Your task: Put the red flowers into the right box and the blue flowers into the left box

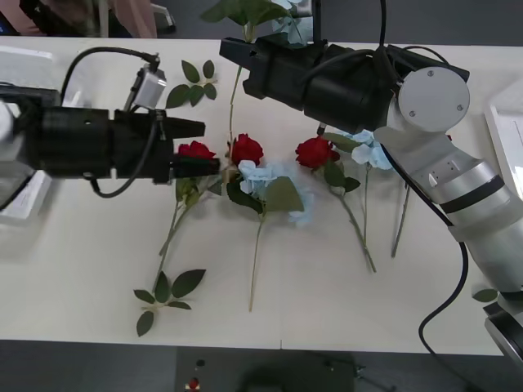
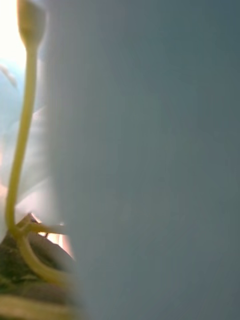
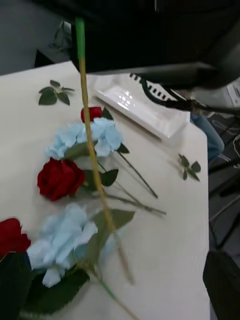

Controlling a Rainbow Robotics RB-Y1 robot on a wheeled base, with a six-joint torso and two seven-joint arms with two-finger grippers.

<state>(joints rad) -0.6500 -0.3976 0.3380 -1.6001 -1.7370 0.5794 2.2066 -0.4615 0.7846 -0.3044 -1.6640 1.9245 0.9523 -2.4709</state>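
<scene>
Front view, left gripper [image 1: 209, 147]: released, its fingers spread high above the nearest bloom of the red flowers [image 1: 196, 149].
Front view, right gripper [image 1: 234, 61]: appears clenched on a thin stem [image 1: 234, 106] that hangs below it; leaves and a pale bloom show just beyond it, likely one of the blue flowers [image 1: 270, 184].
Front view, count: two red blooms lie on the table [image 1: 82, 269] beyond the left gripper's tips, a third beneath its fingers. Two blue clusters lie among them, plus the one that seems to be held.
Front view, boxes: the right box [image 1: 505, 135] sits well off behind the right gripper's arm, the left box [image 1: 24, 64] behind the left gripper's.
Right wrist view: a stem [image 2: 20, 150] sits very close against a pale blue blur; the grasp itself is hidden.
Left wrist view: three red blooms [image 3: 60, 177] and two blue clusters [image 3: 85, 136] lie ahead of the open fingers [image 3: 222, 280], with the right box [image 3: 135, 102] beyond them.
Handling: the flowers are probably light, with soft blooms that crush and springy stems. The best hold is on bare stem just under the bloom.
</scene>
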